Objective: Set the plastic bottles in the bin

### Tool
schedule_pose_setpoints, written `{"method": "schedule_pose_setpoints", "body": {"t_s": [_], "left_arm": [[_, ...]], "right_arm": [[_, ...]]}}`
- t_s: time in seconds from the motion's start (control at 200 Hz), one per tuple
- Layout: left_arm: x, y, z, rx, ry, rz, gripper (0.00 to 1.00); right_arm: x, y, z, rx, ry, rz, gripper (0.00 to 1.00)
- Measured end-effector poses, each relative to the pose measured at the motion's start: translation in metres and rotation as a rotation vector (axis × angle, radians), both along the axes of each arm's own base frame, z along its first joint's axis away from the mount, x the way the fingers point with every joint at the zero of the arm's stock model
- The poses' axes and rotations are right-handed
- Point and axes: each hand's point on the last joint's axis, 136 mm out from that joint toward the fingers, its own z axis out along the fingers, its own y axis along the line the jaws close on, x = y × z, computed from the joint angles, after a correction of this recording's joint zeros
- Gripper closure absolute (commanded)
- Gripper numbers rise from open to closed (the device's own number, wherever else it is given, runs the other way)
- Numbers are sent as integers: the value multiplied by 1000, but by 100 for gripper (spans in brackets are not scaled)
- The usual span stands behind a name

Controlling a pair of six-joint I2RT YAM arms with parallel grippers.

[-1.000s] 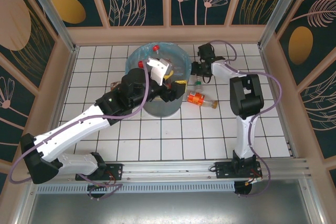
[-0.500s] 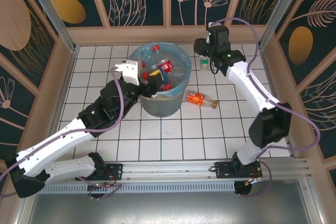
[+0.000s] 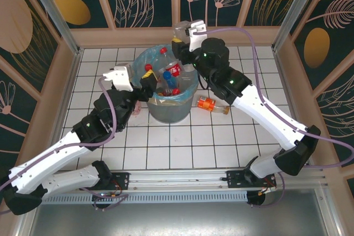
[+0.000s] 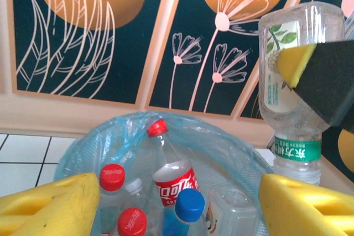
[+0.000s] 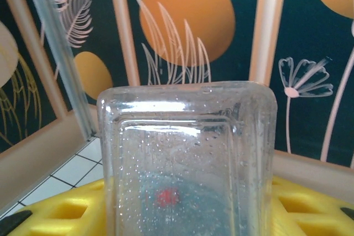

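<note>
From the top camera, the bin stands toward the far side of the white-tiled counter. Several plastic bottles with red and blue caps lie inside it. The left fingers sit at the bin's left rim. The right fingers hang above its far rim. An orange-labelled bottle lies on its side on the counter just right of the bin, apart from both arms.

In the left wrist camera, the two yellow left fingers stand wide apart at the lower corners with nothing gripped between them. Beyond them is the bin's mouth, lined with a light-blue bag. Inside it, a red-labelled bottle with a red cap leans toward the far wall, and a blue-capped bottle sits just in front of it. Two more red caps show to the left. Above the right side of the bin, a clear bottle with a green-and-white label hangs upside down. A black finger with a yellow pad presses against its side.

In the right wrist camera, the squarish end of the clear bottle faces the lens, with droplets on its inside. The yellow right fingers are closed on it from either side.
</note>
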Motion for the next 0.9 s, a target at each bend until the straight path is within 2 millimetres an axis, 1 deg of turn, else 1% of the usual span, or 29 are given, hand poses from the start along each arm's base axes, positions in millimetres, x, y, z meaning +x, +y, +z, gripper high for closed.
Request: {"method": "schedule_pose_setpoints", "body": {"t_s": [0.15,0.19,0.3,0.37,0.465,0.54,0.585,0.616,0.671,0.766,0.901], "left_arm": [[-3,11,7,-24,-15,30,24],[-4,13,8,-26,-18,37,24],[-3,16,7,-25,-17,51,24],[-3,17,5,-22,-15,53,24],[-3,17,4,-20,-13,57,24],[-3,18,0,-15,-10,61,24],[-3,19,-4,-9,-6,65,23],[-3,19,-6,-5,-3,67,23],[-2,19,-8,1,1,72,23],[-2,20,-10,3,2,76,23],[-3,22,-8,-1,-1,81,23]], "right_arm": [[-8,16,-1,3,-3,85,56],[-9,22,-4,0,5,113,56],[-14,45,-16,-20,39,208,55],[-20,62,-30,-45,72,271,53],[-29,81,-58,-95,136,352,52],[-35,94,-81,-137,197,404,46],[-37,98,-92,-159,225,420,41],[-38,102,-101,-180,252,435,34],[-40,107,-107,-202,269,454,26],[-44,112,-113,-225,290,478,25],[-49,113,-112,-234,299,491,25]]}}
